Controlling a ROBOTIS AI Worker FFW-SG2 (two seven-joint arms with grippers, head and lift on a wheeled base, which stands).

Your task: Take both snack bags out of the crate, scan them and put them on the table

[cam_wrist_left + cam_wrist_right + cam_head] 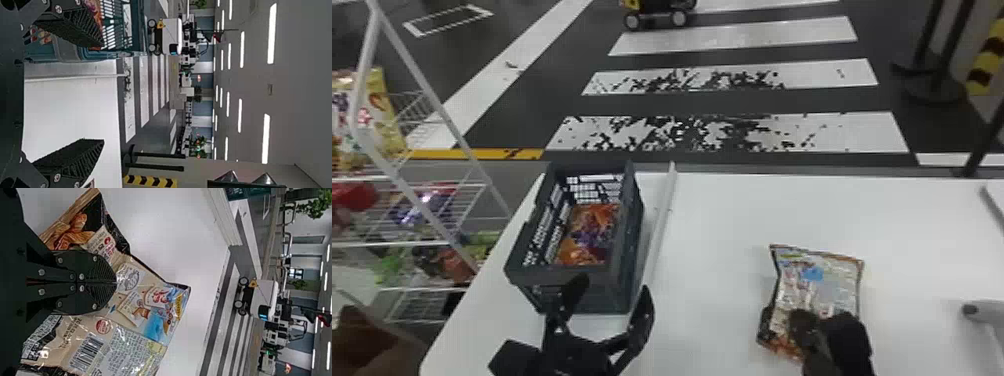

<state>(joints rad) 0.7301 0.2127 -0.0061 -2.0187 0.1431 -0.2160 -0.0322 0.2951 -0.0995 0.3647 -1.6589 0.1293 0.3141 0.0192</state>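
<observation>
Item: your right tool (115, 282), fingers pressed together on a cream-and-blue snack bag (819, 287) at the counter (722, 215); its narrow pinch could let the bag swivel and spoil the barcode scan. Item: your left tool (611, 289), empty, spread wide, angled at the crate's (602, 292) near wall, which a low reach for the orange snack bag (592, 232) inside could knock.

Shines like crinkled plastic on the snack bag (817, 285) at lower right; looks like matt plastic on the crate (631, 225), smooth on the table (727, 215), like metal on the rack (444, 118) at left.
</observation>
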